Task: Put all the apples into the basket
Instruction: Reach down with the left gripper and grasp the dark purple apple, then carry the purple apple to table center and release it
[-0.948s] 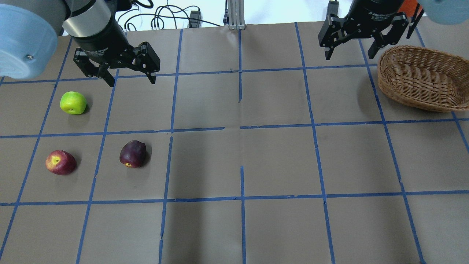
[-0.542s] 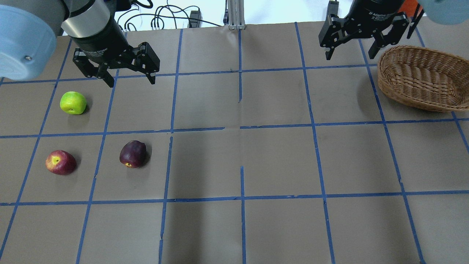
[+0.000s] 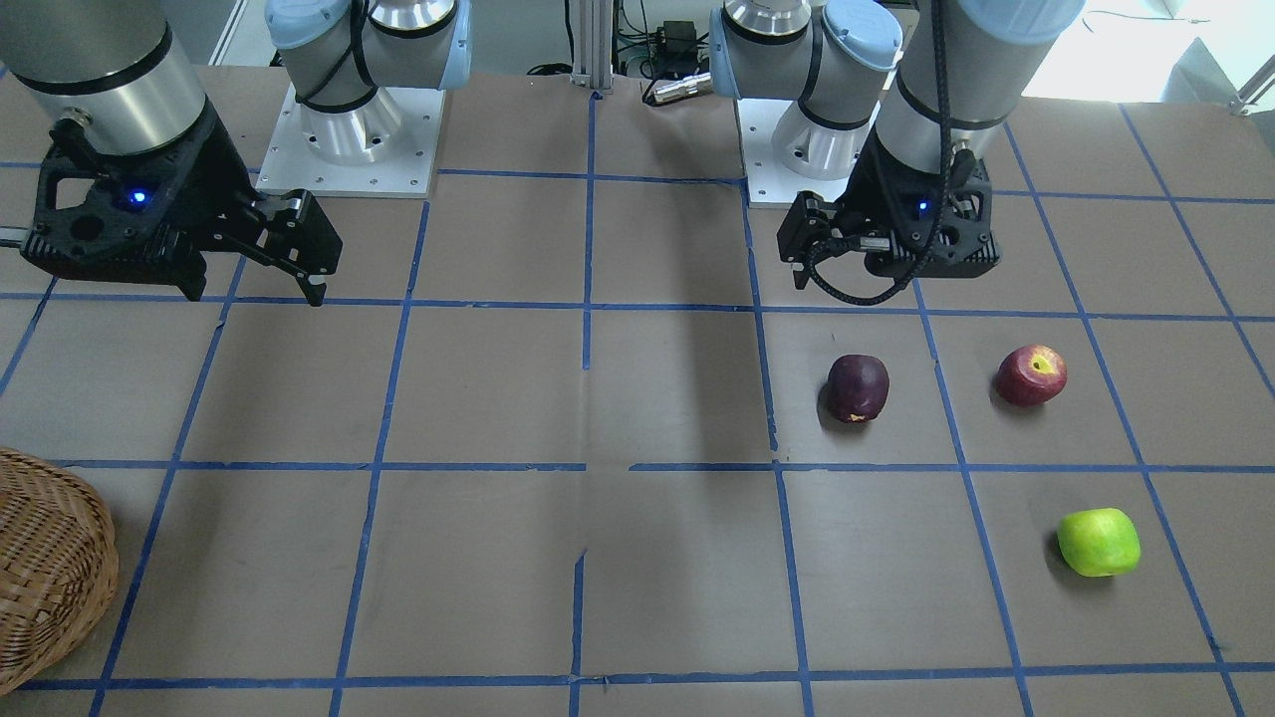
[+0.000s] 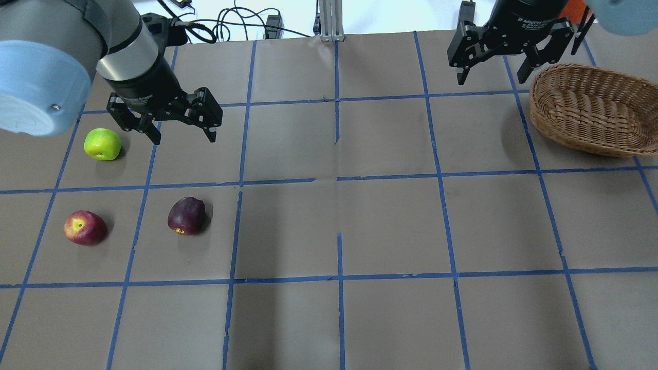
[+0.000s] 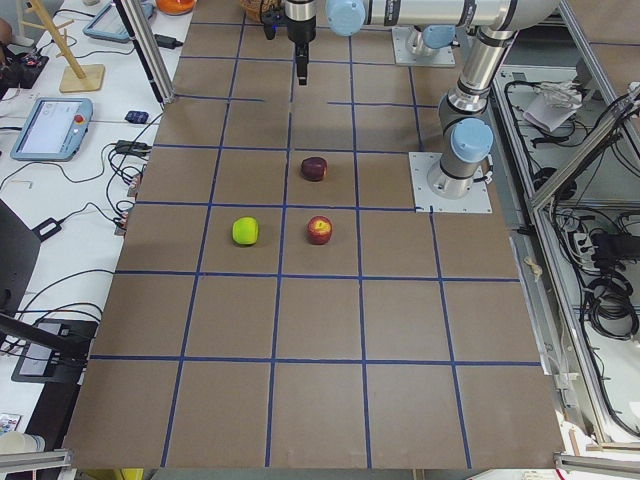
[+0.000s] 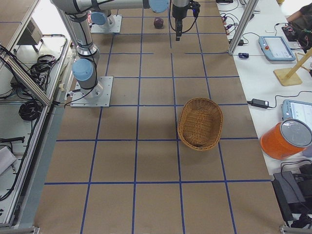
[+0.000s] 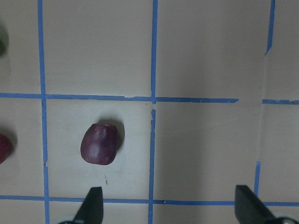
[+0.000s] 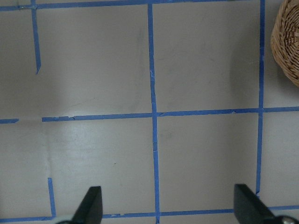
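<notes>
Maroon apple [image 4: 187,216] | near, apart from left end effector [image 4: 183,139] | jaws spread

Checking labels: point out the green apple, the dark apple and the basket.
green apple [image 4: 103,144], overhead view, its top face.
dark apple [image 4: 186,216], overhead view, its middle.
basket [image 4: 565,119], overhead view, its woven side.

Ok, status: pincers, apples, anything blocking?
Left pincer open, empty, near green apple. Right pincer open, empty, by wicker basket. Purple apple, red apple also on table; basket empty. No obstruction seen.

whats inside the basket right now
Nothing: exterior right view shows bare weave inside the basket, only its near inner wall hidden. The green apple, red apple and purple apple lie on the table.
</notes>
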Tool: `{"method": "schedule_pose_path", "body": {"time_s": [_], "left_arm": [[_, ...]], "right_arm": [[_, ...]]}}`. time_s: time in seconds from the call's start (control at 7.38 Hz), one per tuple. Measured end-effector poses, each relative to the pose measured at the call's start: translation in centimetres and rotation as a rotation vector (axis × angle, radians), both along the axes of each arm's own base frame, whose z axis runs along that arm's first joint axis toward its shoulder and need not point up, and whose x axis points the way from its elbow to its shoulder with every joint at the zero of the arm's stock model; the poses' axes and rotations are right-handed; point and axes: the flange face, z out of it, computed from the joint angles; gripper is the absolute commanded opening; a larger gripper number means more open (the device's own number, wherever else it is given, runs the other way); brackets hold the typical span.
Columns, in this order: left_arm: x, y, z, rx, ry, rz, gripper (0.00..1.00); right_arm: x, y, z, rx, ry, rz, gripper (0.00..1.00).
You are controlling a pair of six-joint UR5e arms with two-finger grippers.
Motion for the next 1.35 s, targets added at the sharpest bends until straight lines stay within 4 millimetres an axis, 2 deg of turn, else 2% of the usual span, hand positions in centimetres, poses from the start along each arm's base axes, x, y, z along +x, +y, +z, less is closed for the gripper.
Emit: {"method": "schedule_pose_path", "body": {"time_s": [0.27, 0.41, 0.54, 0.81, 1.08, 1.35], "left_arm": [[5.3, 0.5, -8.6, 0.022, 0.007, -0.057, 1.00], [7.8, 1.5, -12.8, 0.020, 0.010, -0.067, 1.00], [9.3, 2.5, -16.3, 0.024, 0.013, -0.067, 1.00], [10.6, 2.7, -21.1, 0.055, -0.002, -0.063, 1.00], [10.9, 2.5, -25.0, 0.123, 0.000, -0.058, 1.00], [10.8, 2.3, -26.7, 0.149, 0.006, -0.059, 0.30]], "right_arm": [[0.0, 0.0, 0.0, 0.002, 0.001, 0.001, 1.00], [0.0, 0.0, 0.0, 0.002, 0.002, 0.001, 1.00], [0.0, 0.0, 0.0, 0.002, 0.003, 0.000, 1.00], [0.0, 0.0, 0.0, 0.002, 0.003, 0.001, 1.00], [0.0, 0.0, 0.0, 0.002, 0.003, 0.001, 1.00], [0.0, 0.0, 0.0, 0.002, 0.004, 0.000, 1.00]]}}
